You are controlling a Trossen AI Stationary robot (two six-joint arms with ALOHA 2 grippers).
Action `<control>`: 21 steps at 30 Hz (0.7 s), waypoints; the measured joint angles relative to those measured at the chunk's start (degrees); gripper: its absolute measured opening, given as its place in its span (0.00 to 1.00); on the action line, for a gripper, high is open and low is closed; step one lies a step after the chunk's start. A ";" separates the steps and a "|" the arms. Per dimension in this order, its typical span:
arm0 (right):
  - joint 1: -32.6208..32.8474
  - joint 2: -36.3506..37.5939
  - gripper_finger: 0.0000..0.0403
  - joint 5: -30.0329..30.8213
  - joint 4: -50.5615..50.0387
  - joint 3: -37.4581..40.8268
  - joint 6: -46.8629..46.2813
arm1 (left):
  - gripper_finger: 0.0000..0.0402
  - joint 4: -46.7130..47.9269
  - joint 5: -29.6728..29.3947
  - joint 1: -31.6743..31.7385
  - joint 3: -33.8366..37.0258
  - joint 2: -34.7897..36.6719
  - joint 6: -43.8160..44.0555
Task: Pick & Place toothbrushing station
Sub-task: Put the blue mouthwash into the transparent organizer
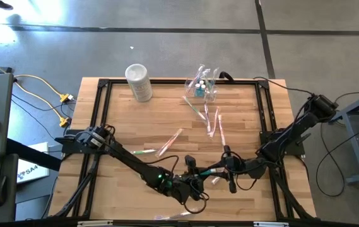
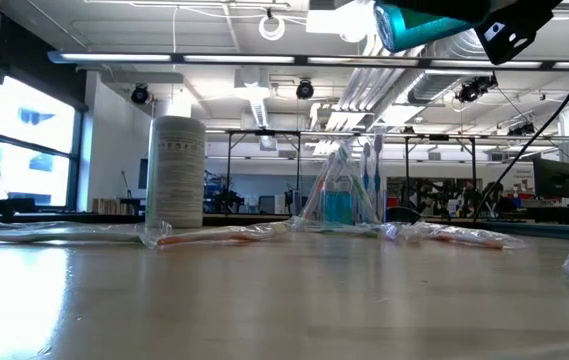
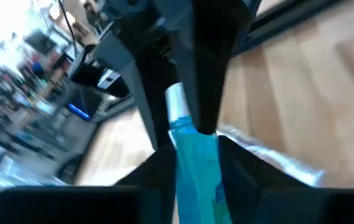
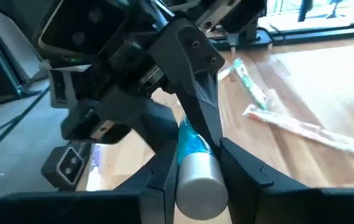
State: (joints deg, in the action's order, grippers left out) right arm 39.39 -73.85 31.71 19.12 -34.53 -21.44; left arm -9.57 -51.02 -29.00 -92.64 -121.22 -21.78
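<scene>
Both claws, left claw and right claw, pinching one teal tube; toothbrushing station untouched on tabletop: light, thin-walled, slippery; best gripped gently at rim.

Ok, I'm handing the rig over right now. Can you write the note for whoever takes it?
Left gripper: fingers shut on the teal tube, lifted above the table.
Right gripper: meets it there, fingers shut on the same tube's silver cap end.
Toothbrushing station: upright at the far edge, with brushes standing in it.
Done: tube picked up, mid-handover between the arms.
Left: one gripper has to let go. The tube is not yet at the station, and several wrapped toothbrushes lie loose on the table.
</scene>
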 joint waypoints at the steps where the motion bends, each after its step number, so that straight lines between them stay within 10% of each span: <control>1: -0.31 0.37 0.21 0.02 -0.09 0.01 0.14 | 0.29 0.30 -0.16 0.08 0.00 0.10 -2.72; 10: -3.78 9.39 0.21 4.45 -7.26 0.02 -0.52 | 0.74 -0.68 -14.22 0.82 -0.02 0.10 -21.45; 21: -2.58 15.49 0.21 16.91 -16.04 -0.06 0.83 | 0.83 13.29 -18.28 3.66 -0.11 8.24 -24.23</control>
State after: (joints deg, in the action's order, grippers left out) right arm 36.81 -58.37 48.62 3.08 -34.59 -20.61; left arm 3.72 -69.30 -25.35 -92.75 -112.98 -46.01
